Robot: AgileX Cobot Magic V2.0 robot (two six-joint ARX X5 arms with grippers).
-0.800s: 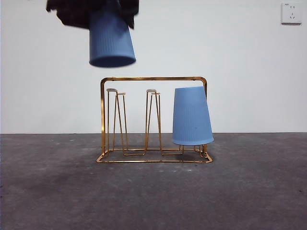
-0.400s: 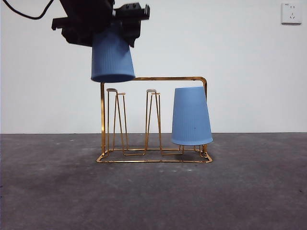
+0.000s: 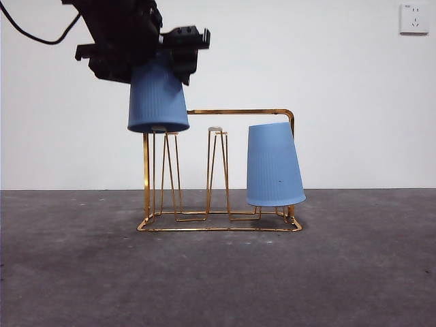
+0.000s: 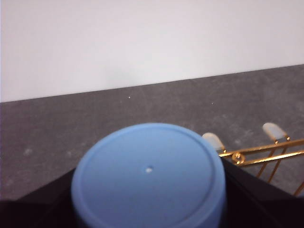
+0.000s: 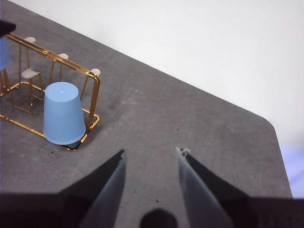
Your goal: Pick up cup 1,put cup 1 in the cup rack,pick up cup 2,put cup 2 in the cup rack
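The gold cup rack [image 3: 238,112] stands mid-table. Cup 1 [image 3: 274,167], a ribbed light-blue tumbler, sits upside down and slightly tilted on the rack's right prongs. Cup 2 [image 3: 158,102], an identical blue tumbler, hangs mouth-down with my left gripper [image 3: 157,65] shut on it; its rim is level with the white tips of the rack's left prongs. In the left wrist view cup 2's flat base [image 4: 148,173] fills the space between the black jaws, with prong tips [image 4: 213,141] beside it. My right gripper [image 5: 149,161] is open, hovering off to the side of cup 1 [image 5: 63,114].
A white wall with an outlet [image 3: 413,18] stands behind the table. The middle prongs [image 3: 216,131] of the rack are bare. The dark grey table [image 5: 199,118] ends in a rounded corner near the right arm.
My left gripper has come down with cup 2, from well above the rack to its rim meeting the left prong tips. Cup 1 has rocked very slightly on the rack.
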